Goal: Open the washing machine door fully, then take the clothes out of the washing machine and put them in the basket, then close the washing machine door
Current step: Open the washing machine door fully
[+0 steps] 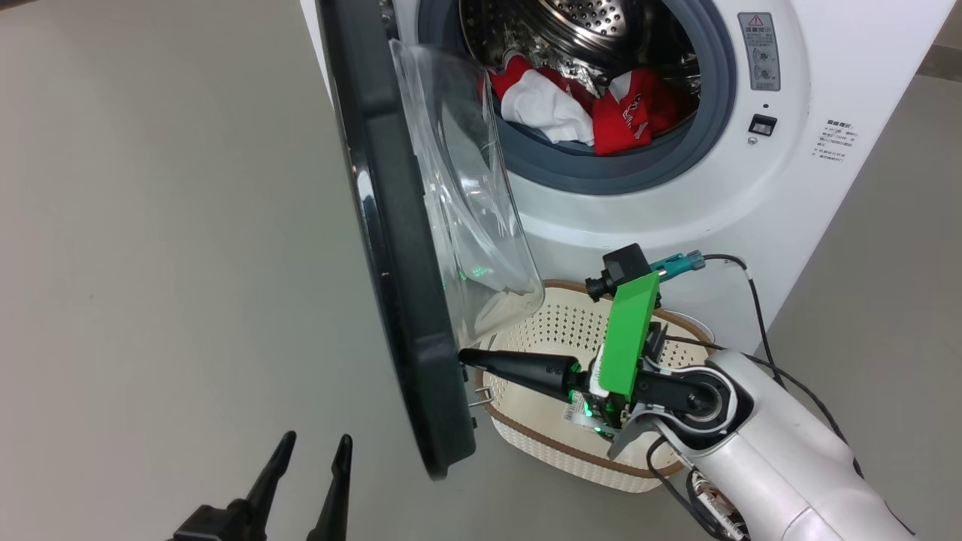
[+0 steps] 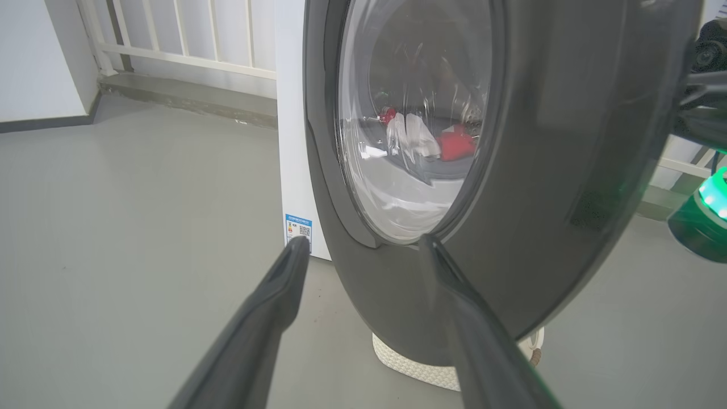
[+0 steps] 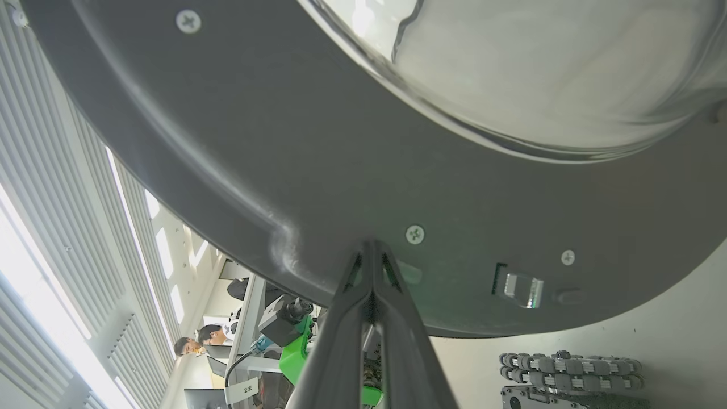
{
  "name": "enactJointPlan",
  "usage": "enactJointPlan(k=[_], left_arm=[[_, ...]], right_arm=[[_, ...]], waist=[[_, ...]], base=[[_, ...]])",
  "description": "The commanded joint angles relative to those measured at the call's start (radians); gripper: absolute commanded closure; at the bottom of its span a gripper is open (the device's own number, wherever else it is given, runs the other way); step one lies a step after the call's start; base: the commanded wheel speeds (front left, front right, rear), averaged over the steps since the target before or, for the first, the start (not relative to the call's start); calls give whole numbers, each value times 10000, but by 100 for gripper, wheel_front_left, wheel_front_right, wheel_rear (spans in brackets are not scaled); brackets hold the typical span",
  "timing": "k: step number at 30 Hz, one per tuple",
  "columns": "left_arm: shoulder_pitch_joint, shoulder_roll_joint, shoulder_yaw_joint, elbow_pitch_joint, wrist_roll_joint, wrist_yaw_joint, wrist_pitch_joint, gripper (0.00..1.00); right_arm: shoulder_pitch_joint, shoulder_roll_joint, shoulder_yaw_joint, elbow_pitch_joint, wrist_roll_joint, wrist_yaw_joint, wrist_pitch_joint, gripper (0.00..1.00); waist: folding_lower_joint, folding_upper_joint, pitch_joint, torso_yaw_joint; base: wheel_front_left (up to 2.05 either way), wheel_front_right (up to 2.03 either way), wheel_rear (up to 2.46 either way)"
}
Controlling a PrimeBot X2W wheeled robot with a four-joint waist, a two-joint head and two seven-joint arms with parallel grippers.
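The washing machine (image 1: 842,180) stands with its door (image 1: 398,300) swung out edge-on towards me, glass bowl (image 1: 473,218) on the inner side. Red and white clothes (image 1: 594,105) lie at the drum's mouth. The basket (image 1: 556,330) sits on the floor below the opening, partly behind the door. My right gripper (image 1: 466,356) is shut, its tip touching the door's inner rim (image 3: 454,199) low down, above the basket. My left gripper (image 1: 316,451) is open at the lower left, on the door's outer side (image 2: 568,142), holding nothing.
Grey floor (image 1: 165,225) spreads to the left of the door. A white railing (image 2: 182,34) and wall stand behind the machine. In the right wrist view a wheeled base (image 3: 568,369) shows, and people sit at desks (image 3: 199,341) far off.
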Motion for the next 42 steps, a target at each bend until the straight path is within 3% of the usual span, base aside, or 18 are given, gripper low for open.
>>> enactJointPlan(k=[1, 15, 30, 33, 34, 35, 42], left_arm=[[-48, 56, 326, -251, -7, -56, -120, 0], [-43, 55, 485, -340, 17, -56, -120, 0], [-50, 55, 593, -377, 24, -56, -120, 0], [-50, 55, 642, -383, 46, -56, -120, 0], [-46, 55, 663, -381, 56, -56, -120, 0], [-32, 55, 716, -381, 77, -56, -120, 0], [50, 55, 891, -388, 142, -56, -120, 0]], right_arm=[[93, 315, 169, -370, 187, 52, -115, 100], [23, 317, 857, -651, 540, 52, -844, 100], [33, 317, 733, -443, 26, 52, -1135, 100], [137, 317, 630, -396, -217, 52, -1191, 47], [202, 317, 576, -376, -312, 52, -1215, 13], [363, 317, 445, -315, -561, 52, -1313, 0], [1175, 105, 15, -162, -1140, 52, -1570, 0]], waist=[[0, 0, 0, 5], [0, 0, -16, 62], [0, 0, 8, -9], [0, 0, -25, -49], [0, 0, -44, -65], [0, 0, -74, -109], [0, 0, -166, -324]], base=[[0, 0, 0], [0, 0, 0], [0, 0, 0], [0, 0, 0], [0, 0, 0], [0, 0, 0], [0, 0, 0]])
